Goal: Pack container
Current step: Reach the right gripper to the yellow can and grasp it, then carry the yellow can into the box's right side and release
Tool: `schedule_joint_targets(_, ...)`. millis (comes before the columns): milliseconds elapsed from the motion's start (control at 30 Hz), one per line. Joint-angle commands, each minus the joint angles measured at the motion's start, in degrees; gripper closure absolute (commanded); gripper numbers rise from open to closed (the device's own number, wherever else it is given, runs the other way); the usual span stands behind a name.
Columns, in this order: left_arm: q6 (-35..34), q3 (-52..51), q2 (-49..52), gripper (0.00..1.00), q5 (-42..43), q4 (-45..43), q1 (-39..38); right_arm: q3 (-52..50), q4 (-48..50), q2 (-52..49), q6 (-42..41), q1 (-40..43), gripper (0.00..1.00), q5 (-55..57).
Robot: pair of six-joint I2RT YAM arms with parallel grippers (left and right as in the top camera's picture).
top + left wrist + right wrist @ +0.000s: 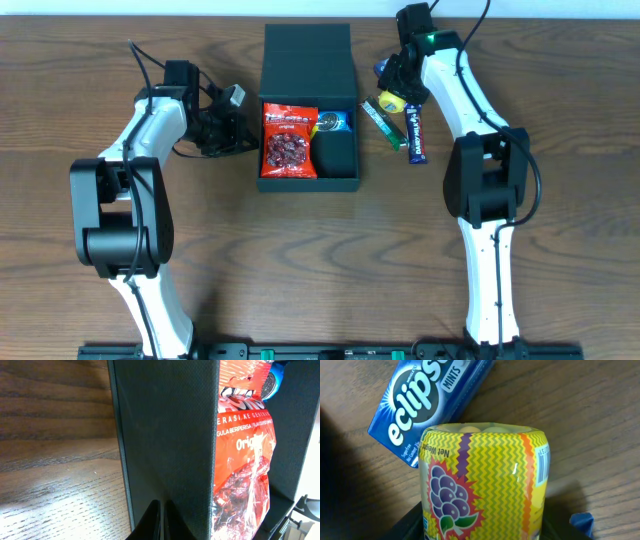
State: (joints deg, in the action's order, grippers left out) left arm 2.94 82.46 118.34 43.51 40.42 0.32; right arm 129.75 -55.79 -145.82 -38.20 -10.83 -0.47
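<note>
Pressing together on nothing, left tool point(161, 508) has its fingertips right at the outer left wall of the container point(165, 435); contact with the wall can't be confirmed. Right tool point(397, 88) is well apart on the other side, beside the container's right rear corner. Its fingers flank a yellow zigzag-label bottle point(482, 485) with a berry picture on it. Dark fingers sit close on both sides of the bottle, but I cannot tell if they actually pinch it or are just spread around it. Bottle lies on the wooden worktop point(100, 60).

Just behind the bottle in the right wrist view: blue Eclipse mints pack point(427, 397), flat on the worktop, tilted.

Container sits mid-worktop between the two arms, open, lid flap point(306, 50) folded back toward the far edge. Inside: red snack packet point(290, 140) on the left side, blue packet point(333, 122) top right, empty dark floor point(335, 155) below that.

Right of the container, on the worktop: green stick pack point(382, 120) lying angled, then a purple Dairy Milk bar point(416, 135) just beside it, roughly lengthwise.
</note>
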Motion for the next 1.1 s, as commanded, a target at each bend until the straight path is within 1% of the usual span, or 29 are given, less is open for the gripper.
schedule_joint_targets(0,-0.22,-0.37,0.42,0.94,0.90,0.22,-0.24,0.66,-0.87,-1.16,2.49,0.31,0.69,0.66)
schedule_joint_targets(33,-0.24,-0.37,0.42,0.94,0.90,0.22,-0.24,1.09,-1.55,-1.07,3.21,0.42,0.69,0.66)
schedule_joint_targets(133,-0.26,-0.37,0.42,0.94,0.90,0.24,-0.24,4.17,-5.44,-0.59,5.92,0.92,0.78,0.68)
schedule_joint_targets(267,-0.42,-0.37,0.42,0.94,0.90,0.22,-0.24,10.67,-11.47,0.72,10.38,1.44,0.79,0.68)
schedule_joint_targets(467,-0.39,-0.37,0.42,0.94,0.90,0.22,-0.24,23.89,-21.84,3.63,16.04,0.76,0.80,0.57)
schedule_joint_targets(533,-0.39,-0.37,0.42,0.94,0.90,0.22,-0.24,26.69,-24.44,4.79,17.25,0.00,0.79,-0.02)
schedule_joint_targets(633,-0.39,-0.37,0.42,0.94,0.90,0.20,-0.24,29.05,-28.06,6.71,21.33,-2.03,0.78,-0.66)
schedule_joint_targets(767,-0.39,-0.37,0.42,0.94,0.90,0.17,-0.24,28.17,-30.45,11.21,21.38,-3.50,0.79,-2.86)
schedule_joint_targets(833,-0.37,-0.37,0.42,0.94,0.87,0.15,-0.24,25.51,-30.60,14.34,21.35,-3.45,0.81,-3.13)
schedule_joint_targets(933,-0.37,-0.37,0.42,0.94,0.87,0.15,-0.24,15.98,-29.22,20.83,21.29,-3.19,0.81,-3.21)
schedule_joint_targets(1067,-0.37,-0.37,0.42,0.94,0.87,-0.31,-0.24,-2.38,-23.10,29.86,20.90,-3.17,0.81,-3.26)
